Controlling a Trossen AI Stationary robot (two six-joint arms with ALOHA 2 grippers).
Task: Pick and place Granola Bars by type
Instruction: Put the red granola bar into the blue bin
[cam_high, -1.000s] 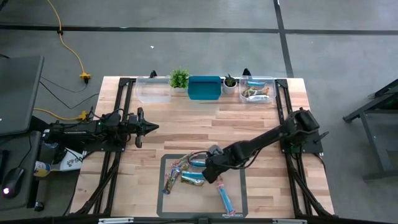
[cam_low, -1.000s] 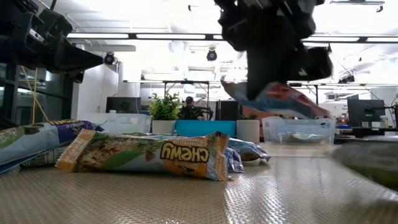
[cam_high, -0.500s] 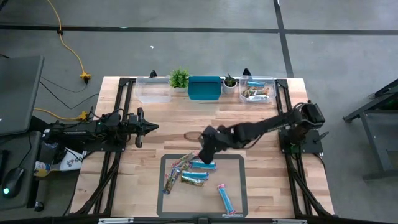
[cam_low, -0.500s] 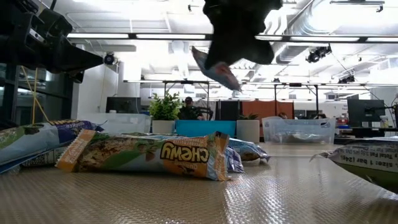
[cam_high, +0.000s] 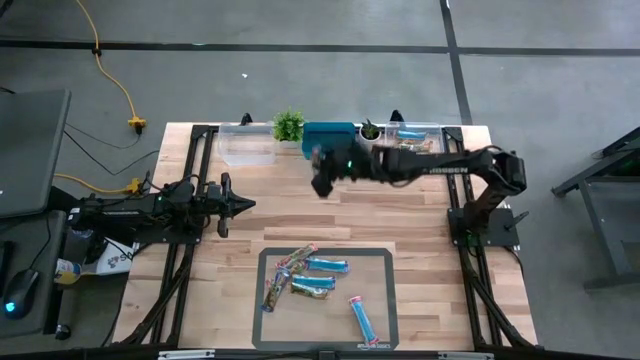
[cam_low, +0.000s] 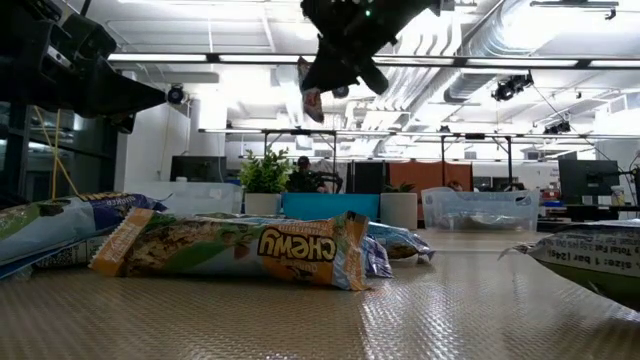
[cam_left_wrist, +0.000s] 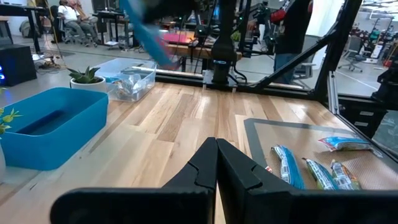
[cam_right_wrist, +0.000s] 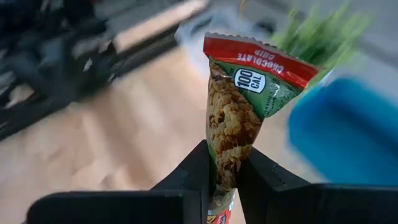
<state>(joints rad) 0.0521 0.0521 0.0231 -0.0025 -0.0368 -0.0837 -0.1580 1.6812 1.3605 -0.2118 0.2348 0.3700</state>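
Right wrist view: granola bar (cam_right_wrist: 239, 118) with a red-topped wrapper clamped between the right gripper (cam_right_wrist: 222, 171) jaws, long axis standing up out of the jaws, red end farthest from them. High view puts that gripper (cam_high: 322, 172) above the desk (cam_high: 290, 205), just short of the blue bin (cam_high: 329, 141) at the back edge. Blue bin contents not readable from above; left wrist view shows its inside bare. Clear bin (cam_high: 415, 142) beyond the jaws toward the right back corner holds a light blue bar and some multicoloured ones. Second clear bin (cam_high: 246, 143) at the back left, contents not discernible. Two potted plants (cam_high: 288, 125) flank the blue bin. Grey mat (cam_high: 380, 270) at the front edge carries the remaining bars (cam_high: 310, 278), lying flat at mixed angles; one light blue bar (cam_high: 362, 317) lies apart from the cluster. Bare wood between mat and bins. Left gripper (cam_high: 238, 205) waits at the left side, jaws pressed together, holding nothing.
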